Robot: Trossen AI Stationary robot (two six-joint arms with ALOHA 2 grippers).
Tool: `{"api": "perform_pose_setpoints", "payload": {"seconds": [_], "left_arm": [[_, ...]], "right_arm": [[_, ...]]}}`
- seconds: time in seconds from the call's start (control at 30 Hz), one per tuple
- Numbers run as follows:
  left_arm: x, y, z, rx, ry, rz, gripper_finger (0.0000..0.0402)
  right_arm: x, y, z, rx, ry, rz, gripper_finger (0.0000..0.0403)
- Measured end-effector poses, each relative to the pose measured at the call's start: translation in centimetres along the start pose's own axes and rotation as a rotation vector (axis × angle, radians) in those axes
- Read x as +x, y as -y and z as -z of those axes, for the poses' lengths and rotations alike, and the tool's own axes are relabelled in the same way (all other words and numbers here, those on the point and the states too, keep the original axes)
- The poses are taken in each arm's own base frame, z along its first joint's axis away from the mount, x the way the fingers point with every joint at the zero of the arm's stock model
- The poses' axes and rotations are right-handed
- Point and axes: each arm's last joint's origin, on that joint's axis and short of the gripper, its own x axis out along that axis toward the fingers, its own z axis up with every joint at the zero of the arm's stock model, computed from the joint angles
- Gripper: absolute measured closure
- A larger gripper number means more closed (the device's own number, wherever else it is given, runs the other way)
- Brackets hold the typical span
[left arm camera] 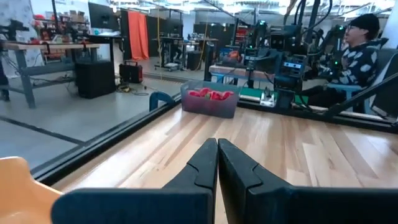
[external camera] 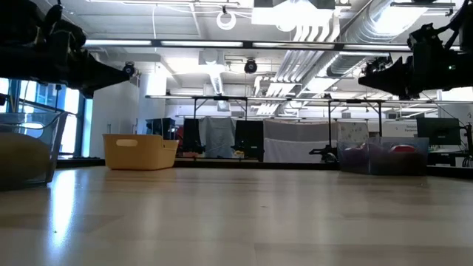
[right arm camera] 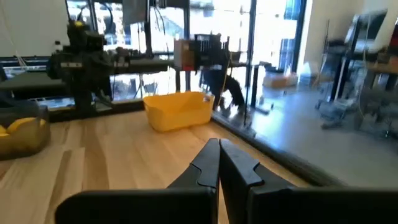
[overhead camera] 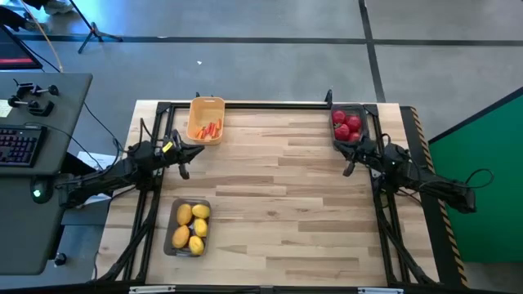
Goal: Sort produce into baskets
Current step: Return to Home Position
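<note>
- A robotics lab in an open, industrial-style hall.
- Bare silver ventilation ducts (external camera: pixel 318 44) and strip lights run across an unfinished ceiling.
- The polished grey concrete floor (overhead camera: pixel 270 65) is marked with dark lines.
- A light wooden plank table on a black metal frame (overhead camera: pixel 286 196) carries two dark jointed robot arms, the left arm (overhead camera: pixel 122 171) and the right arm (overhead camera: pixel 413 178), one mounted at each side.
- Beside it stands a dark grey desk (overhead camera: pixel 49 212) with a black keyboard with red-lit keys (overhead camera: pixel 18 147).
- A dark grey see-through tray (overhead camera: pixel 364 122) of round red toy fruits (overhead camera: pixel 346 124) suggests a test rig, not a kitchen.
- Beyond the table are workbenches loaded with gear (left arm camera: pixel 56 45) and a seated person in a patterned top (left arm camera: pixel 357 56) among similar arm rigs.
</note>
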Motion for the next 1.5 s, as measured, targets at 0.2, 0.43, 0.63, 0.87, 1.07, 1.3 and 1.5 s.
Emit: {"api": "perform_pose_setpoints", "payload": {"seconds": [0.2,0.43,0.63,0.87,1.07,1.3,1.5], "left_arm": [[0.1,0.0,0.1,-0.022,-0.012,0.001,0.0401],[0.4,0.0,0.5,-0.061,-0.067,-0.003,0.0401],[0.8,0.0,1.1,-0.068,-0.136,-0.009,0.0401],[1.0,-0.1,1.5,-0.044,-0.182,-0.011,0.0401],[1.1,0.0,1.6,-0.298,-0.185,-0.030,0.0401],[1.1,0.0,1.6,-0.302,-0.185,-0.030,0.0402],[1.1,0.0,1.6,-0.243,-0.186,-0.024,0.0402]], "right_arm": [[0.1,0.2,0.3,0.013,-0.032,0.023,0.0403],[0.2,0.6,0.2,-0.026,-0.028,0.093,0.0403],[0.2,0.5,0.2,-0.020,-0.027,0.084,0.0403],[0.2,0.5,0.2,-0.019,-0.028,0.082,0.0403],[0.2,0.5,0.2,-0.021,-0.028,0.082,0.0403],[0.2,0.5,0.2,-0.021,-0.028,0.082,0.0402],[0.2,0.5,0.2,-0.021,-0.028,0.082,0.0402]]}}
